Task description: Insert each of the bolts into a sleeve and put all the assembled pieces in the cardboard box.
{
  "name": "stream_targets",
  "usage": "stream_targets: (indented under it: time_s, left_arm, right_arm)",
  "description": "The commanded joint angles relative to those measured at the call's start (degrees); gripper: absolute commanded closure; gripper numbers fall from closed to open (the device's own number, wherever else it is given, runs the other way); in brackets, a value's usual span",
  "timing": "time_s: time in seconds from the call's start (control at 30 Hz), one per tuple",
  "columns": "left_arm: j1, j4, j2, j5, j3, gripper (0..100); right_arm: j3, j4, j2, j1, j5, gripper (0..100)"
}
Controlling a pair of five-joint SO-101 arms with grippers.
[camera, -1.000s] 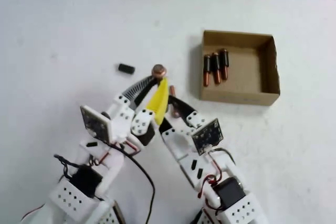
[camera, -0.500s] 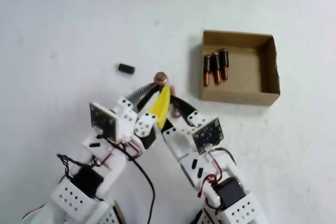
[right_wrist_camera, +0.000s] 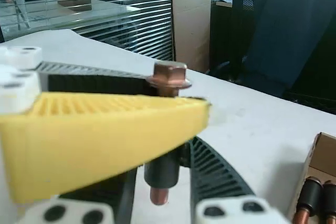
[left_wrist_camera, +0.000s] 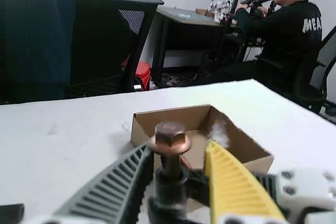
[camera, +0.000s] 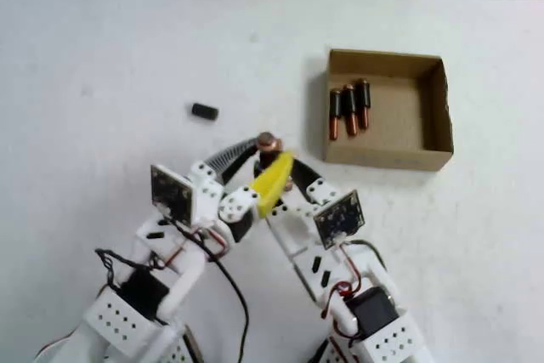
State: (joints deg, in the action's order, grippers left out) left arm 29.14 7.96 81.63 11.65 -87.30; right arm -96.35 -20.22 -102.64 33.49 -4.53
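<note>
High view: both arms meet mid-table, just left of the cardboard box. The bolt stands upright at the meeting point, head up. The left gripper straddles it: the grey finger runs up to the head and the yellow finger angles off, so the tips are apart. The right gripper comes in from the box side, its black fingers mostly hidden under the yellow one. Three assembled pieces lie side by side in the box against its near-left wall. A loose sleeve lies on the table, well apart from the grippers on the far side from the box.

Left wrist view: the bolt shank drops into a black sleeve. The grey finger touches the shank and sleeve. The yellow finger has a visible gap to the bolt, so the left pincer is spread and not gripping. The box sits close behind.

Right wrist view: the bolt head shows above the yellow finger, which crosses in front. Below it is the sleeve, with the copper bolt tip poking out of its lower end. The right arm's own black fingers flank the sleeve closely and look clamped on it. The box corner with two assembled pieces is at the frame edge.
</note>
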Motion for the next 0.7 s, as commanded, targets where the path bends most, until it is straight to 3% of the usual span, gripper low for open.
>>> stream_targets:
  time_s: [0.0,0.2,0.5,0.67]
  left_arm:
    - [-0.5,-0.1,1.5,0.0,0.9,75]
    - [-6.1,-0.2,1.5,0.0,2.0,75]
    - [-7.3,0.0,1.5,-5.5,5.7,75]
    - [-11.2,0.0,1.5,-5.3,9.8,75]
  right_arm:
    - [-0.4,1.5,-0.7,-0.8,0.5,98.2]
    - [-0.4,1.3,-0.7,-0.9,0.5,98.2]
    - [-0.4,1.2,-0.7,-1.0,0.2,98.2]
    - [-0.4,0.4,-0.7,-1.1,0.1,98.2]
